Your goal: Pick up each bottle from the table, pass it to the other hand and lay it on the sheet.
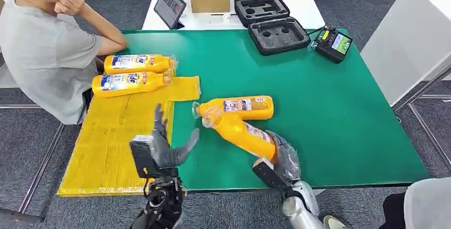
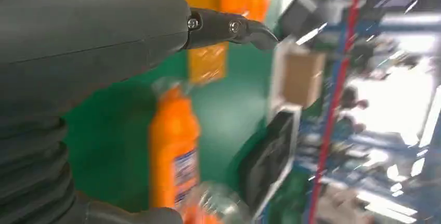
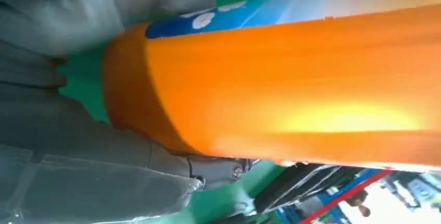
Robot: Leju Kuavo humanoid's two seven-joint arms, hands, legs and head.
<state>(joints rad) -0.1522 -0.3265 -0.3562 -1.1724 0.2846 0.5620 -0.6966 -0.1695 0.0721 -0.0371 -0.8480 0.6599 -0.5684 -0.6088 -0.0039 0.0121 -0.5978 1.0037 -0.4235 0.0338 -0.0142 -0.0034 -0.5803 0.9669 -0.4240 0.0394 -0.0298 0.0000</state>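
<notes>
Right hand (image 1: 280, 157): you have it wrapped around the base end of an orange bottle (image 1: 242, 132), near the table's front edge. In the right wrist view the orange body (image 3: 291, 89) fills the grip against the grey palm (image 3: 78, 146).
Held bottle: tilted, base low in your hand, clear-capped neck pointing up and left toward the table's middle. Its neck end meets the neck of a second bottle; you cannot tell whether they touch.
Left hand (image 1: 167, 144): holding nothing, fingers spread wide and raised, palm turned toward the held bottle, over the line where the sheet's right edge meets the green. A clear gap separates it from the bottle. In the left wrist view one dark fingertip (image 2: 249, 29) sticks out past the grey cover; the rest is blurred.
Second bottle (image 1: 239, 107): lying flat on the green table (image 1: 330, 107) near its middle, label up, cap to the left.
Yellow sheet (image 1: 114, 138): covers the table's left end, front edge to past halfway back.
Laid bottles: two on the sheet's far end, side by side, caps to the right – the farther bottle (image 1: 138, 62), the nearer bottle (image 1: 129, 83).
Person (image 1: 45, 48): seated at the table's left edge, elbow on the far-left corner.
Far edge: open black foam case (image 1: 271, 24), small handheld screen unit (image 1: 332, 43) toward the far-right corner.
</notes>
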